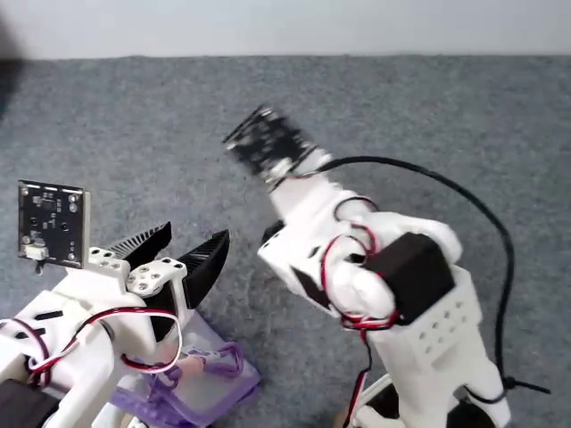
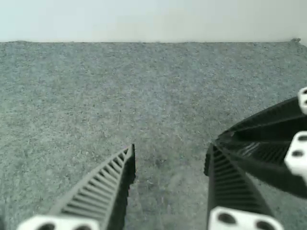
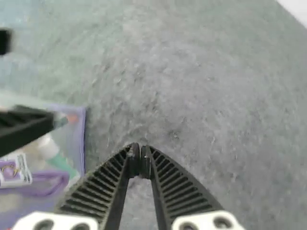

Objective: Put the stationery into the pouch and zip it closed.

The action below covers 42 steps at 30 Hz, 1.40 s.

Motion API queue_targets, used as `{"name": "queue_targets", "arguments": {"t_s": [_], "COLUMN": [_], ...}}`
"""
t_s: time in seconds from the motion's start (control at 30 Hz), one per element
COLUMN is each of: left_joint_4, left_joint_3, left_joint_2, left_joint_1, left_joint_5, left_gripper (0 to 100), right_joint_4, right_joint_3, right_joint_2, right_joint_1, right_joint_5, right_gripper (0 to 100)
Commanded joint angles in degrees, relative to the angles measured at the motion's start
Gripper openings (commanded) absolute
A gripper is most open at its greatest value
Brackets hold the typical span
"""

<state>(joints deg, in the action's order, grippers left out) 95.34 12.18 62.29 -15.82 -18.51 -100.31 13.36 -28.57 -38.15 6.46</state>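
Observation:
A clear pouch with purple trim [image 1: 210, 383] lies on the grey carpet at the near left, partly under my left arm. In the right wrist view the pouch [image 3: 72, 143] holds a green and white item [image 3: 55, 155] and other stationery. My left gripper [image 1: 196, 234] hangs open above the pouch's far edge with nothing between its fingers; the left wrist view has this gripper [image 2: 170, 160] over bare carpet. My right gripper [image 3: 139, 154] is shut and empty, high above the carpet beside the pouch. The right arm [image 1: 384, 276] stands in the middle and covers its own fingers from above.
Grey carpet [image 1: 428, 116] covers the table up to a pale wall at the back. A black cable [image 1: 464, 201] loops off the right arm. One black finger [image 3: 21, 125] of the left gripper crosses the right wrist view above the pouch.

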Motion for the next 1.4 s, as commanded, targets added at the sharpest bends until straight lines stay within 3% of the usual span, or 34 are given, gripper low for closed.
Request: {"name": "queue_targets", "arguments": {"t_s": [0.0,0.1,0.23,0.4,0.53,1.03,1.37], "left_joint_4": [-0.3,-1.4,-2.7,-2.7,-2.7,-2.3,-2.3], "left_joint_3": [-1.7,-1.7,-1.6,-1.6,-1.6,-1.6,-1.6], "left_joint_2": [-0.1,-0.1,-0.3,-0.2,-0.1,-0.1,-0.1], "left_joint_1": [1.0,6.2,12.0,14.9,17.1,17.2,17.2], "left_joint_5": [-2.7,-3.2,-3.2,-3.3,-3.3,-3.3,-3.4], "left_gripper": [23,24,24,24,24,24,23], "right_joint_4": [-2.3,-2.3,-2.5,-2.2,0.2,13.8,19.3], "right_joint_3": [0.1,-0.8,-6.0,-14.8,-19.1,-25.1,-27.0], "right_joint_2": [-2.1,-3.5,-6.6,-12.1,-13.7,-14.0,-13.5], "right_joint_1": [2.2,1.5,-4.9,-18.0,-29.0,-43.3,-52.2], "right_joint_5": [-3.4,-3.6,-3.7,-9.5,-12.6,-4.1,-3.8], "right_gripper": [1.1,1.3,4.7,20.4,21.5,21.6,21.5]}}
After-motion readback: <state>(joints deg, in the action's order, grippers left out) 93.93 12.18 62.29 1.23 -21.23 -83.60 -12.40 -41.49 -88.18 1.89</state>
